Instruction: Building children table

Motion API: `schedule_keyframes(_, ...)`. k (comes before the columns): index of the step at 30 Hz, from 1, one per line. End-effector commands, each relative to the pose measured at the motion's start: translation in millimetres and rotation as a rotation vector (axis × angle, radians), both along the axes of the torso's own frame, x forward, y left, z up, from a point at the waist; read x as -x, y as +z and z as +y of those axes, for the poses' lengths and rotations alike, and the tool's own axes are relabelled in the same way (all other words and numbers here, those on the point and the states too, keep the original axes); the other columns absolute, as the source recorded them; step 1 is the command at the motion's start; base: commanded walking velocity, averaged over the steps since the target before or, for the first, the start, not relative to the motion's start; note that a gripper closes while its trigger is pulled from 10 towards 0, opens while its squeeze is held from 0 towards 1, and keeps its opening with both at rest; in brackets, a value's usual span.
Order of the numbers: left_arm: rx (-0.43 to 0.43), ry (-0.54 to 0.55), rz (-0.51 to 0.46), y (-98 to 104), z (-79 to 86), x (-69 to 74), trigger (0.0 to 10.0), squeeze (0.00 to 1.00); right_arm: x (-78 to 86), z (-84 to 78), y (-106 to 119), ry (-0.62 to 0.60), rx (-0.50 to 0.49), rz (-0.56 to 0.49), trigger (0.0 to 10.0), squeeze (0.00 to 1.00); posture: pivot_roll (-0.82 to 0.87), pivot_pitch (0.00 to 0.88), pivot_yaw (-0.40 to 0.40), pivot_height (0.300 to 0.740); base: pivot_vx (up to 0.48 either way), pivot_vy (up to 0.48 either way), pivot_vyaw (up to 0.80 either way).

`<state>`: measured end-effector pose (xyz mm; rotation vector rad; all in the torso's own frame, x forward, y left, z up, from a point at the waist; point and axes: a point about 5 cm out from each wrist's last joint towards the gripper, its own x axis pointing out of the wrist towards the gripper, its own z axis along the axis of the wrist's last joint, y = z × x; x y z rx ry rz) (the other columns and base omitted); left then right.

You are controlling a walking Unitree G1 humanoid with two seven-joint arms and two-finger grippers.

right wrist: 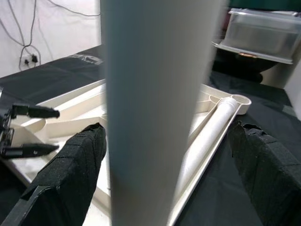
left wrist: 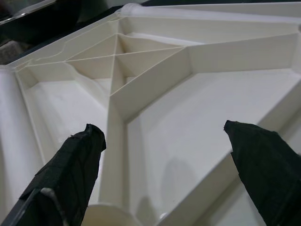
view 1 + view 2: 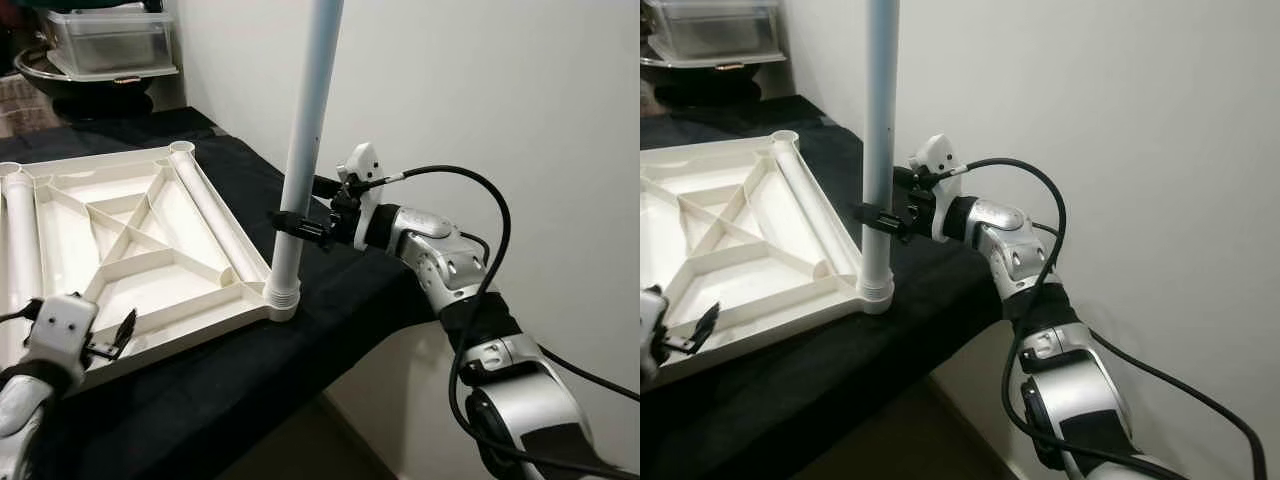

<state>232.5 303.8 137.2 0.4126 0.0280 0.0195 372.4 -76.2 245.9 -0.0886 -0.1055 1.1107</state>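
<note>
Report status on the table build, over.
Right claw around the upright white plastic leg, fingers apart. Left claw open over the upturned white ribbed tabletop. Leg seated in the corner socket. Nothing in the way.

— What carries everything?
— A surface covered in black cloth (image 3: 330,290), set against a white wall.
— What lies on it?
— A white ribbed table top (image 3: 140,250), upside down, its corner near the cloth's edge. Farther back sits a dark bowl (image 3: 90,95) with a clear lidded container (image 3: 105,40) on top.
</note>
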Motion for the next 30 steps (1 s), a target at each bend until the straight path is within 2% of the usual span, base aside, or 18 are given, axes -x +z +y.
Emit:
schedule_keyframes(1, -0.002, 0.025, 0.021, -2, 9.5, 6.5, 10.0, 0.00, -1.4, 0.1, 3, 0.009, 0.000, -0.013, 10.0, 0.00, 0.11, 0.000, -0.184, 0.740, 0.000, 0.000, 0.00)
schedule_keyframes(6, -0.013, 0.045, 0.028, -1, 18.0, 11.6, 10.0, 0.00, -3.0, 9.3, 5, 0.071, -0.042, 0.009, 10.0, 0.00, 0.12, 0.000, -0.193, 0.740, 0.000, 0.000, 0.00)
schedule_keyframes(15, -0.023, 0.035, 0.029, 1, 20.8, 11.4, 10.0, 0.00, -1.8, 15.7, 7, 0.119, -0.063, 0.016, 10.0, 0.00, 0.11, 0.000, -0.191, 0.740, 0.000, 0.000, 0.00)
schedule_keyframes(22, -0.075, 0.086, 0.014, 14, 44.0, 16.1, 10.0, 0.00, -1.4, 17.7, 2, 0.141, -0.070, 0.028, 10.0, 0.00, 0.11, 0.000, -0.187, 0.740, 0.000, 0.000, 0.00)
schedule_keyframes(28, -0.097, 0.110, 0.004, 20, 53.0, 17.4, 10.0, 0.00, -2.1, 18.3, 2, 0.143, -0.075, 0.029, 10.0, 0.00, 0.11, 0.000, -0.184, 0.740, 0.000, 0.000, 0.00)
schedule_keyframes(30, -0.117, 0.135, -0.003, 26, 63.5, 18.0, 10.0, 0.00, -2.1, 18.7, 1, 0.135, -0.092, 0.034, 10.0, 0.00, 0.12, 0.000, -0.178, 0.740, 0.000, 0.000, 0.00)
